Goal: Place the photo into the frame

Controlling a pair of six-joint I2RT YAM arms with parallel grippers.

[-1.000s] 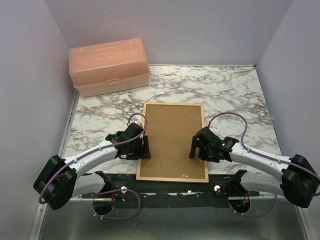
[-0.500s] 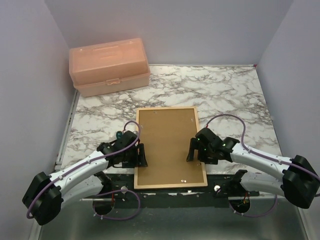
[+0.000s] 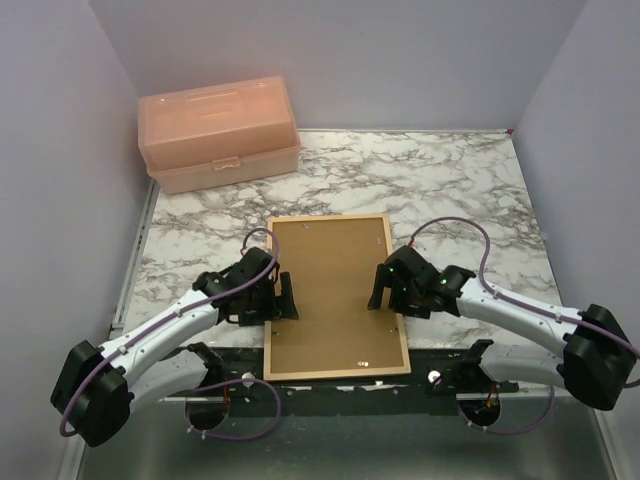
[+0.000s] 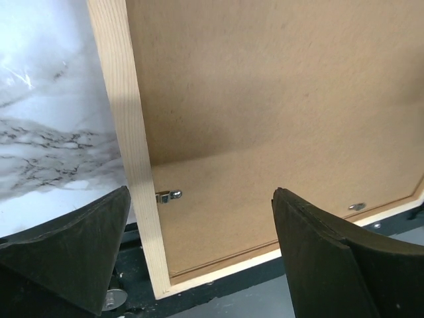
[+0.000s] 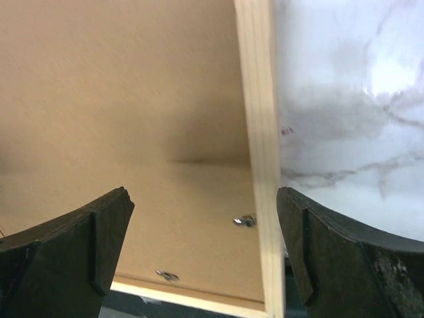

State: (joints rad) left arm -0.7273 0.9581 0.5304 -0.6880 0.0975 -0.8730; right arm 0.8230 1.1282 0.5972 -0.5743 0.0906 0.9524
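1. I am holding my left pincer (image 3: 286, 297) spread wide, with the left bar of the frame (image 3: 335, 376) passing between its fingers.
2. My right pincer (image 3: 378, 290) is straddling the opposite bar, equally spread and gripping nothing, likely to square the frame.
3. Beneath both, the backing board (image 3: 335, 290) is lying face-up, probably covering the photo; I am seeing no print.

Frame (image 4: 126, 132): pale bare wood, matt, with a fine straight grain. Backing board (image 3: 335, 290) inside it: brown pressed fibre, matt and faintly speckled. Turn tabs (image 4: 169, 195) along its edge: bright, shiny metal. Table (image 3: 450, 190): marble-patterned, smooth, glossy where I see glare on it. Toolbox (image 3: 220, 130), far left: peach plastic, slightly translucent, satin sheen. My left gripper (image 4: 200, 199) and right gripper (image 5: 202, 195): black matt plastic, a little grainy on the inner faces.
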